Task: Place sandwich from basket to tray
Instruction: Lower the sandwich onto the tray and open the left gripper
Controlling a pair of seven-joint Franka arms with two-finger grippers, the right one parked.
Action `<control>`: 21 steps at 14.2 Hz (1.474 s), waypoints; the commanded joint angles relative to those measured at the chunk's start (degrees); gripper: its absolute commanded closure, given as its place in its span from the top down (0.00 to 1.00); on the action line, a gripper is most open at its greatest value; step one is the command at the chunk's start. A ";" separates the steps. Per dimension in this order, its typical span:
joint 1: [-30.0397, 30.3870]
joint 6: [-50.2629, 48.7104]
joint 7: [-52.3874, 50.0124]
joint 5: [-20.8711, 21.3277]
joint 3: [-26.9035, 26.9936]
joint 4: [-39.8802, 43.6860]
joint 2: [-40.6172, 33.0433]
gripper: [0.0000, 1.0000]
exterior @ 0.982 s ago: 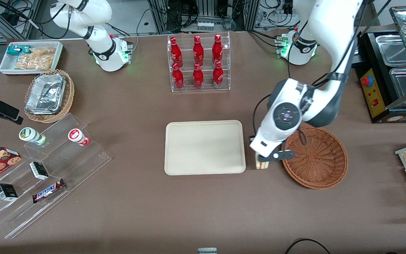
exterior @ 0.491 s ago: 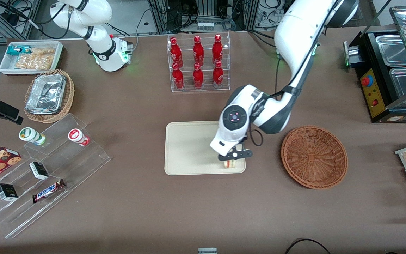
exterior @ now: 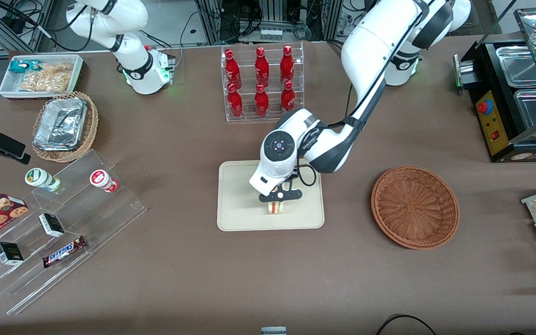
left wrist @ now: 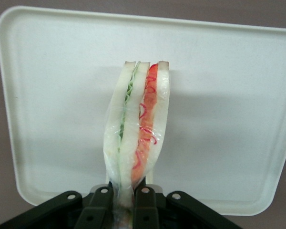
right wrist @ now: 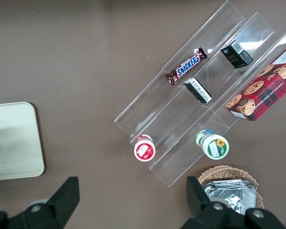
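Note:
My gripper (exterior: 278, 201) is shut on the sandwich (exterior: 276, 207), a pale wedge with red and green filling stripes (left wrist: 138, 129). It hangs over the cream tray (exterior: 240, 195), above the part nearer the front camera. In the left wrist view the black fingers (left wrist: 101, 210) pinch the wedge's narrow end, with the tray (left wrist: 219, 119) spread beneath it. I cannot tell whether the sandwich touches the tray. The reddish-brown wicker basket (exterior: 415, 207) stands beside the tray, toward the working arm's end, with nothing in it.
A clear rack of red bottles (exterior: 262, 83) stands farther from the front camera than the tray. Clear stepped shelves with snacks (exterior: 54, 223), a tan wicker basket of foil containers (exterior: 63, 125) and a white snack bin (exterior: 41, 75) lie toward the parked arm's end. A black appliance (exterior: 514, 97) sits at the working arm's end.
My gripper has carried the sandwich from beside the basket, across the tray's edge, to over the tray's middle. The basket has stayed put.

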 commanded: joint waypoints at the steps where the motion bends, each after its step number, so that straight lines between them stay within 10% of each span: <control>1: -0.67 1.65 -2.68 -0.03 0.34 1.53 1.66 0.01; 7: -0.67 1.92 -4.79 -0.38 0.34 1.44 2.19 0.16; 9: -0.67 1.92 -6.46 -0.21 0.34 1.35 2.19 0.39; 12: -0.58 1.92 -6.29 -0.29 0.34 1.35 1.93 1.00; 21: 0.12 -10.17 -3.50 1.28 2.35 0.47 -10.72 1.00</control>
